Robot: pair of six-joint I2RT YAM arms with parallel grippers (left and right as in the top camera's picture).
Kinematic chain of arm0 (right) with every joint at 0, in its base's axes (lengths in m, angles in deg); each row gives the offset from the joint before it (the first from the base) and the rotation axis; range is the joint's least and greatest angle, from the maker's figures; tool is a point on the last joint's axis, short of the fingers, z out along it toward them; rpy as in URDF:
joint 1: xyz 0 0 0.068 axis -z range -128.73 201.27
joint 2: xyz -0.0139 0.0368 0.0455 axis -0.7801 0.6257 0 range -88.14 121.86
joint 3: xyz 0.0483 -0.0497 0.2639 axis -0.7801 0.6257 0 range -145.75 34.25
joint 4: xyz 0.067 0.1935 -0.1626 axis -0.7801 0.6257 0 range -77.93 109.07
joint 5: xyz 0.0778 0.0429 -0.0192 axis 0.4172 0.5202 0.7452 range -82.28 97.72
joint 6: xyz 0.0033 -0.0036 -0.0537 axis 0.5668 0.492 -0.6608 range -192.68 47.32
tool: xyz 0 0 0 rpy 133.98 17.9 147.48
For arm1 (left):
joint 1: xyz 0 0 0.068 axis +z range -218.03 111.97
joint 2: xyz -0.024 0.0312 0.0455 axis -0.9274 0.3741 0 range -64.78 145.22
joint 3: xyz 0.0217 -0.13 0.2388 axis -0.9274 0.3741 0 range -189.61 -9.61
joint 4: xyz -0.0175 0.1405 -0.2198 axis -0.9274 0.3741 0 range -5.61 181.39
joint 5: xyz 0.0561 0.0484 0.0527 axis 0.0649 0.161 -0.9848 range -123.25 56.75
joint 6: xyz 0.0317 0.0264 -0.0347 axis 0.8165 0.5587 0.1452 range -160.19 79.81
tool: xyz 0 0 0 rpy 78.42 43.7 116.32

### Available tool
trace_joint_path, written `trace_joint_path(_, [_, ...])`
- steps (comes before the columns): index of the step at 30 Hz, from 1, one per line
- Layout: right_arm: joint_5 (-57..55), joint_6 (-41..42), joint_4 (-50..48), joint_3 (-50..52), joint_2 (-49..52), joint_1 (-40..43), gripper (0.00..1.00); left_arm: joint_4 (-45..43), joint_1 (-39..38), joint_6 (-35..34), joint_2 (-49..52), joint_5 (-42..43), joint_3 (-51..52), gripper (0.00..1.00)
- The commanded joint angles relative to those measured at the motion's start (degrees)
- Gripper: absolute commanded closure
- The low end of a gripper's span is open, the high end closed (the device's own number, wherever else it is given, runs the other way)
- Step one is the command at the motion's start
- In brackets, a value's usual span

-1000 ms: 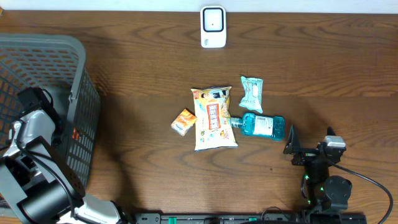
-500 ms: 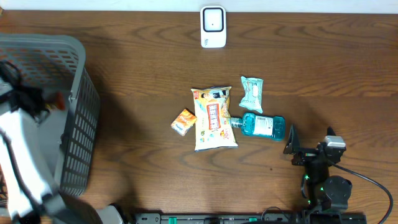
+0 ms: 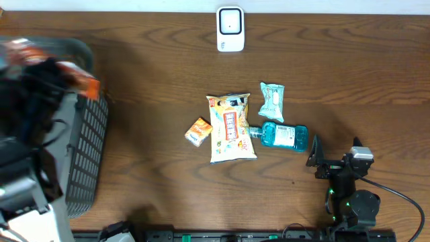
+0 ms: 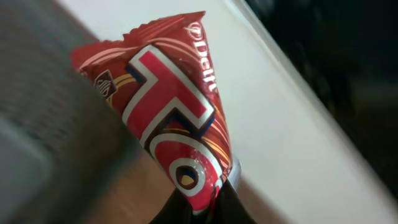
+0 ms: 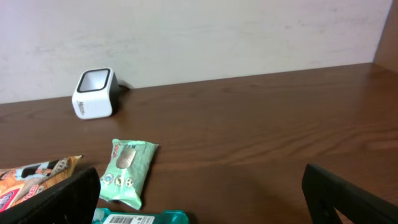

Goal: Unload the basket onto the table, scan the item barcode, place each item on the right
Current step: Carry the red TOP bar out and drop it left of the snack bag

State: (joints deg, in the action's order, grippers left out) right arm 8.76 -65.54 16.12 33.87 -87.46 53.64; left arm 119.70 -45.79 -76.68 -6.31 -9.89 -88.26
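Overhead view of a dark wooden table (image 3: 148,101). At 9 to 10 o'clock, the left arm is a blur above a grey mesh basket (image 3: 87,154). Its wrist camera shows the left gripper (image 4: 205,202), jaws pinching the lower edge of a red snack packet (image 4: 174,118). From overhead the packet seems to be the orange-red smear by the basket's far right corner. A white barcode scanner (image 3: 230,29) stands at 12 o'clock. Mid-table lie a large snack bag (image 3: 232,128), a small orange box (image 3: 199,131) just beside it, a green wipes pack (image 3: 272,101) and a blue mouthwash bottle (image 3: 283,136). At 5 o'clock the right gripper (image 5: 200,177) sits with jaws spread wide, holding nothing.
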Motion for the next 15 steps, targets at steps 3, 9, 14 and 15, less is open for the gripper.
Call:
trace_joint_path(3, [-0.31,-0.37,0.26,0.07,-0.31,-0.44,0.01,5.86,-18.69,16.46,0.24,-6.78,0.48,0.93])
trace_joint_path(9, [-0.31,-0.37,0.26,0.07,-0.31,-0.44,0.01,9.62,-33.7,17.4,7.41,-27.85,1.95,0.93])
trace_joint_path(14, [-0.28,-0.37,0.26,0.07,-0.31,-0.44,0.01,8.55,-37.59,17.44,18.67,-34.36,1.95,0.93])
trace_joint_path(15, [-0.31,-0.37,0.26,0.07,-0.31,-0.44,0.01,8.31,-37.59,17.42,20.94,-34.93,1.95,0.93])
